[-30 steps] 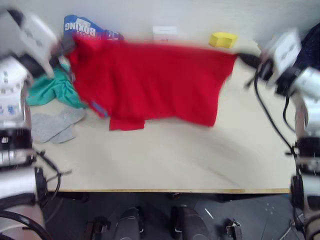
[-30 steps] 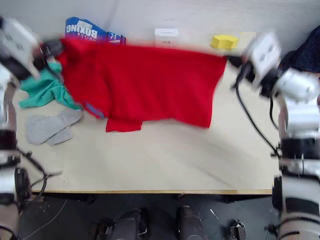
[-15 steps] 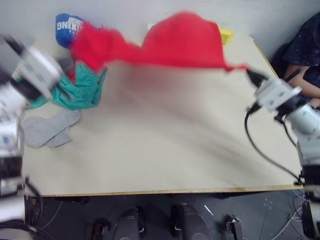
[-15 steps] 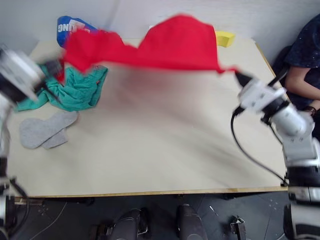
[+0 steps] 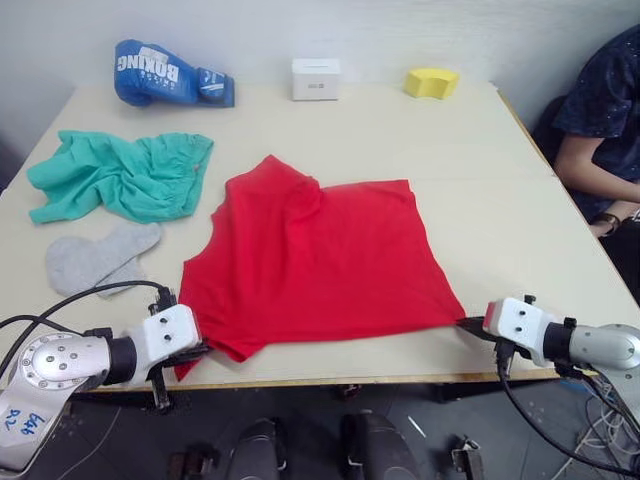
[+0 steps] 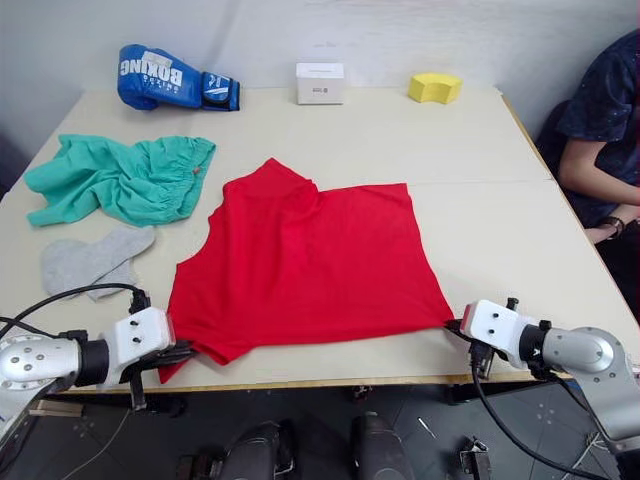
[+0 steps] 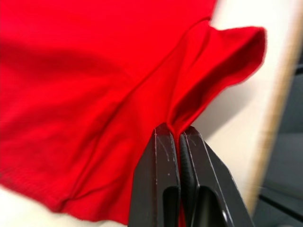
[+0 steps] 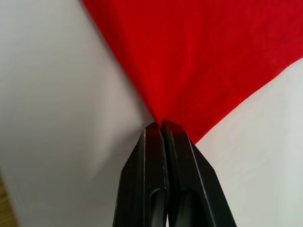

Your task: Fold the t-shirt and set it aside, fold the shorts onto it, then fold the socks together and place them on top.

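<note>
Flat t-shirt (image 5: 318, 263), near corners pinched in left claw (image 7: 179, 137) and right claw (image 8: 162, 125), wrist views confirming.

White wrist blocks, silver forearms, black cables, black end effector fingers (image 7: 163, 156).

t-shirt (image 5: 320, 265) now flat on table (image 5: 500, 180)

Blue boxing glove (image 5: 170, 75), white box (image 5: 315, 78), perhaps a yellow sponge (image 5: 432, 82).
</note>
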